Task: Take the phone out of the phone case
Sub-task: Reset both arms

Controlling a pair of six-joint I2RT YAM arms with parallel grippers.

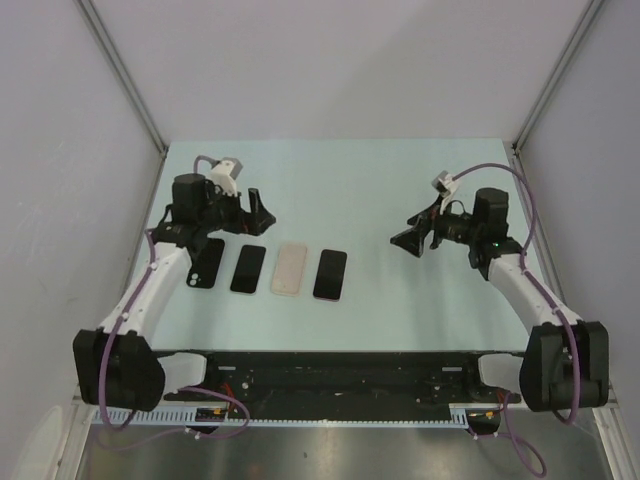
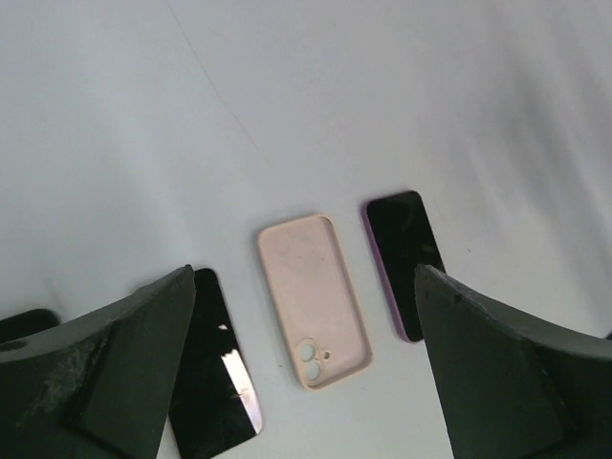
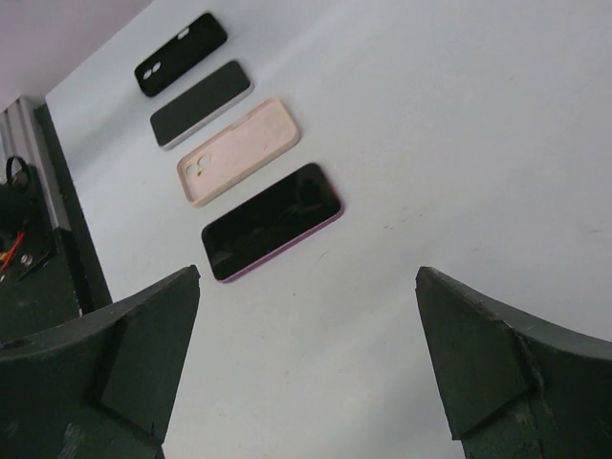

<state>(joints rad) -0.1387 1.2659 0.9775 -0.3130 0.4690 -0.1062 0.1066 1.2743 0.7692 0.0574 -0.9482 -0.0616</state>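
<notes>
A black case (image 1: pixel 207 263), dark phone (image 1: pixel 248 268), beige silicone case (image 1: pixel 289 269) and purple-edged phone (image 1: pixel 330 274) line the pale counter (image 1: pixel 400 320); left fingers (image 2: pixel 124 363) and right fingers (image 3: pixel 488 354) hover released.

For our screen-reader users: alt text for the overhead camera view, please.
Four items lie in a row on a pale table: black case, dark-screened phone, pale pink case, purple-edged phone. The left gripper hovers by the row's left end; the right gripper is off to the right; both are open and empty.
</notes>
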